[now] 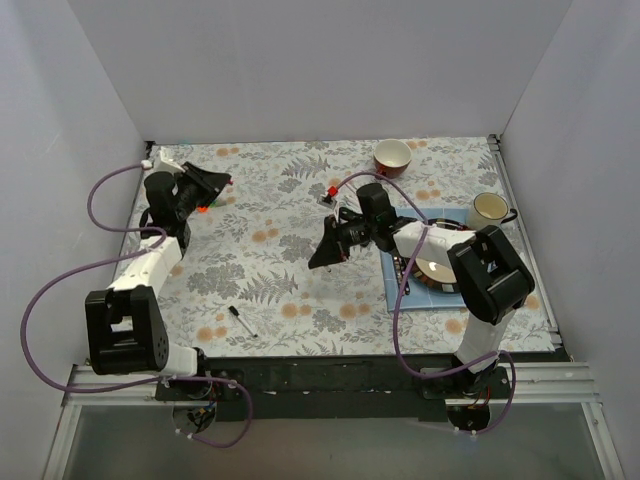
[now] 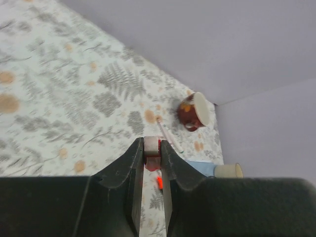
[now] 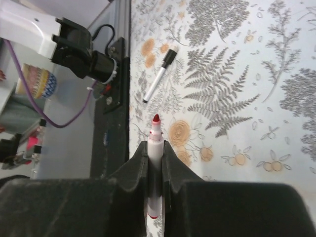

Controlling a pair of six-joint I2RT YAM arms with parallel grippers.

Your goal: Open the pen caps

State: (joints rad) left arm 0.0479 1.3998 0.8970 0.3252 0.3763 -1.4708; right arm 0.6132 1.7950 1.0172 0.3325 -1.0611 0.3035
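Note:
My right gripper (image 1: pixel 322 255) is shut on a slim white marker pen (image 3: pixel 155 143), held above the table. The pen's bare red tip (image 3: pixel 156 119) sticks out past the fingers with no cap on it. My left gripper (image 1: pixel 218 183) hovers at the far left of the table, shut on a small red cap (image 2: pixel 152 149). A tiny orange cap (image 2: pixel 159 182) lies on the cloth below it (image 1: pixel 203 208). A white pen with a black cap (image 1: pixel 240 321) lies near the front edge (image 3: pixel 159 74). Another thin white pen (image 2: pixel 169 136) lies towards the brown mug.
The table has a fern-patterned cloth (image 1: pixel 290 250). A brown mug (image 1: pixel 393 157) stands at the back, a cream mug (image 1: pixel 487 210) at the right. A blue mat (image 1: pixel 400 285) with a plate lies under the right arm. A small red-ended cable plug sits on my right arm's wrist camera.

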